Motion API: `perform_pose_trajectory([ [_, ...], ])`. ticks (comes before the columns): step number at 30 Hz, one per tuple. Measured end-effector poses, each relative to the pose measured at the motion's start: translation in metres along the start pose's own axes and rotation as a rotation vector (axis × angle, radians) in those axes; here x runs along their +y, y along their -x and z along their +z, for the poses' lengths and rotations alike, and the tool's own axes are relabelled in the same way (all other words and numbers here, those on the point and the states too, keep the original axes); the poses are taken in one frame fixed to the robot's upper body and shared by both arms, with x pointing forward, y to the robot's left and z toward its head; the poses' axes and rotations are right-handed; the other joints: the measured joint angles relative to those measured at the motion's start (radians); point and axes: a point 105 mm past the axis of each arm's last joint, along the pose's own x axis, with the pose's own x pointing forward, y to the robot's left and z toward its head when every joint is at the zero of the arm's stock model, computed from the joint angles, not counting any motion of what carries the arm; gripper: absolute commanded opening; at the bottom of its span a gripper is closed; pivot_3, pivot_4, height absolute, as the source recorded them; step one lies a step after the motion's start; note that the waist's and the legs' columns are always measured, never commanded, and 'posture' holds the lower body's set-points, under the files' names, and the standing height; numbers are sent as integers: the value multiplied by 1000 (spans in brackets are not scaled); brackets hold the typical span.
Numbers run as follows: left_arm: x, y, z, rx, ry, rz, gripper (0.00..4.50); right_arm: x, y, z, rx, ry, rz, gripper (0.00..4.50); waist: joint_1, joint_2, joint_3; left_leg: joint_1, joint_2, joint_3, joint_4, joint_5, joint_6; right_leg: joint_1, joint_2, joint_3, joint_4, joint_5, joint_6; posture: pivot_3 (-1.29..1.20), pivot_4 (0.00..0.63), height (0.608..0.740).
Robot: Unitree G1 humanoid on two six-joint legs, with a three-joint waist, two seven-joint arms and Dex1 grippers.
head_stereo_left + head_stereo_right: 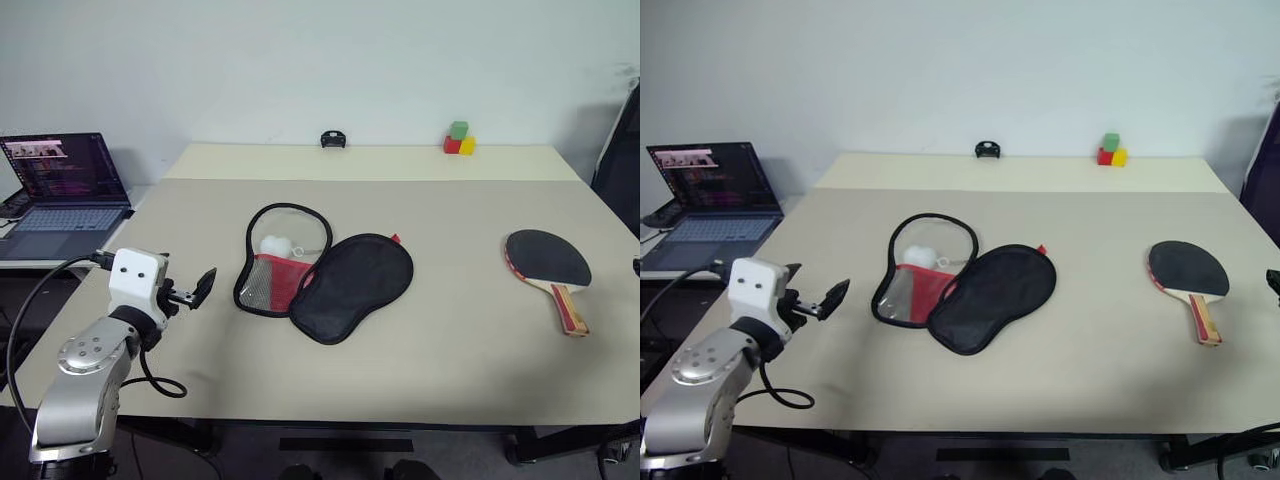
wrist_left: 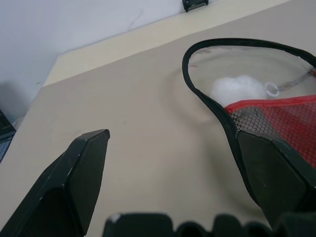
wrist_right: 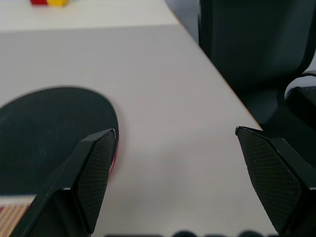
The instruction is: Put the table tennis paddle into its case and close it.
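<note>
Nearest to my head camera, my left gripper (image 1: 196,291) is hovering over the table's (image 1: 450,360) left edge with its two black fingers spread wide and nothing between them. Its case (image 1: 322,276) is lying unzipped near the table's middle, just to the right of that gripper and not touching it. The black flap (image 1: 353,285) is folded out to the right, and the open half is showing the red mesh pocket (image 1: 278,281) with the white pompom (image 1: 274,245) sitting inside the black zip rim. From my left wrist, I am looking along my fingers (image 2: 74,177) at that rim, the pompom and the red mesh close ahead.

Well apart from the case, the table tennis paddle (image 1: 549,264) is lying flat near the table's right edge, black rubber up, its striped handle pointing toward me. My right gripper (image 3: 190,177) is hanging open and empty just beside the blade, near that edge, with a dark chair (image 3: 256,44) beyond it.

Farther out, a small black object (image 1: 333,139) and a stack of green, red and yellow blocks (image 1: 459,138) are sitting at the far edge. An open laptop (image 1: 62,190) is standing on a side surface to the left.
</note>
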Motion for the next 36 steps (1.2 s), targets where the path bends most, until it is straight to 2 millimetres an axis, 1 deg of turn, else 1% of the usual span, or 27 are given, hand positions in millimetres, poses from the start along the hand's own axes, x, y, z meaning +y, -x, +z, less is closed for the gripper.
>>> perform_pose_trajectory([
  [4, -3, -5, -5, 17, 3, -20, 4500, -7, 6, -1, 17, 23, -5, 4270, 1, 0, 0, 0, 0, 0, 0, 0, 0, 0, 0, 0, 0, 0, 0, 0, 150, 740],
  [9, -2, -9, -7, 14, 12, -28, 4500, -10, 12, -3, 30, 42, 17, 4270, 0, 0, 0, 0, 0, 0, 0, 0, 0, 0, 0, 0, 0, 0, 0, 0, 150, 740],
  [13, -2, -10, -12, 18, 24, -49, 4500, -6, 16, 0, 21, 38, 67, 4270, -1, 0, 0, 0, 0, 0, 0, 0, 0, 0, 0, 0, 0, 0, 0, 0, 150, 740],
  [16, -2, -10, -12, 11, 38, -67, 4500, -1, 18, 4, 9, 38, 107, 4270, -1, 0, 0, 0, 0, 0, 0, 0, 0, 0, 0, 0, 0, 0, 0, 0, 150, 740],
  [18, -2, -8, -10, 4, 44, -93, 4500, 7, 18, 0, 19, 38, 153, 4270, -1, 0, 0, 0, 0, -1, 0, 0, 0, 0, 0, -1, 0, 0, 0, 0, 150, 740],
  [20, 3, -6, -8, 0, 43, -96, 4500, 14, 18, -7, 35, 34, 188, 4270, -1, 0, 0, 0, 0, 0, 0, 0, 0, 0, 0, 0, 0, 0, 0, 0, 150, 740],
  [22, 13, -3, -9, 7, 42, -80, 4500, 24, 21, -18, 63, 32, 240, 4270, 0, 0, 0, 0, 0, -1, 0, 0, 0, 0, 0, -1, 0, 0, 0, 0, 150, 740],
  [24, 17, -1, -14, 28, 41, -85, 4500, 34, 27, -24, 87, 66, 308, 4270, 1, 1, 0, 0, 0, -1, 0, 0, 0, 0, 0, 0, 0, 0, 0, 0, 150, 740],
  [27, 18, -3, -18, 39, 41, -94, 4500, 54, 37, -24, 96, 132, 420, 4270, 3, 1, 1, 0, 0, -1, 0, 0, 0, 0, 0, -1, 0, 0, 1, 0, 150, 740],
  [29, 15, -7, -13, 25, 36, -115, 4500, 69, 40, -19, 86, 137, 487, 4270, 4, 1, 1, 0, 0, -1, 1, 0, 0, 0, 0, -1, 0, 0, 1, 0, 150, 740],
  [31, 14, -11, -4, 3, 23, -135, 4500, 90, 43, -9, 56, 140, 567, 4270, 3, 1, 1, 0, 0, -1, 1, 0, 0, 0, 0, -1, 1, 0, 1, 0, 150, 740],
  [33, 11, -12, 2, -11, 9, -175, 4500, 119, 46, 1, 27, 137, 664, 4270, -1, 1, 1, 0, 1, -1, 0, 0, 0, -1, 0, -1, 2, 0, 1, 0, 150, 740],
  [36, 3, -15, 9, -39, 22, -246, 4500, 157, 53, 11, -3, 118, 780, 4270, 0, 1, 1, 0, 1, -2, 0, 0, 0, -1, 0, -1, 1, 0, 1, 0, 150, 740],
])
